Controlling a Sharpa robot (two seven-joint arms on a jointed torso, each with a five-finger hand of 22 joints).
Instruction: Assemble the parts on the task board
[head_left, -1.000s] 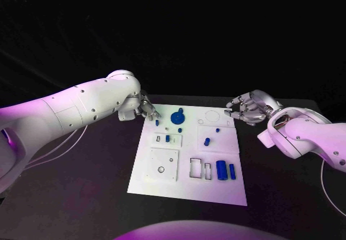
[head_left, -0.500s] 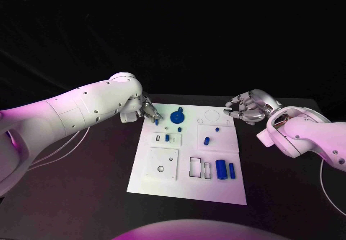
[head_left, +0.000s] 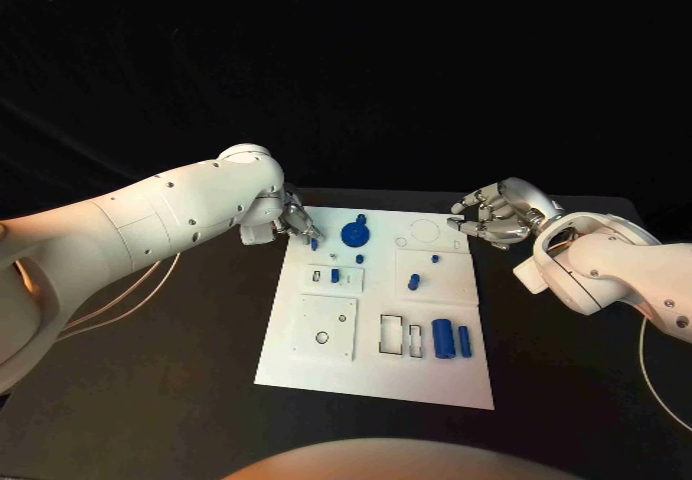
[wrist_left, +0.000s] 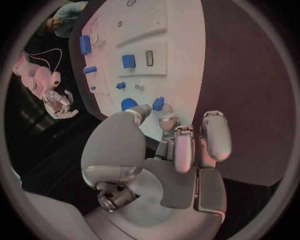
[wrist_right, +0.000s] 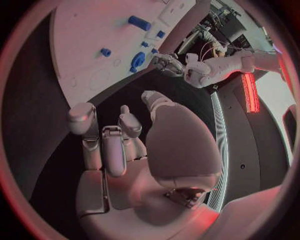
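Task board (head_left: 378, 370) sits mid-table, mostly unassembled by the look of it: two blue cylinders (head_left: 453, 341) loose near right, round blue part (head_left: 355, 235) far left. Left hand (head_left: 293, 218) hovers by a small blue peg (head_left: 315, 243) at far-left corner. Right hand (head_left: 495, 213) hovers off far-right corner, fingers curled, holding nothing.

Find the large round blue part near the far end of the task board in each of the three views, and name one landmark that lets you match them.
Head view: the round blue part lies at the board's far end, just right of the left hand.
Left wrist view: it sits just beyond that hand's fingers.
Right wrist view: it lies on the board near the left hand.
Shared landmark: the white task board.
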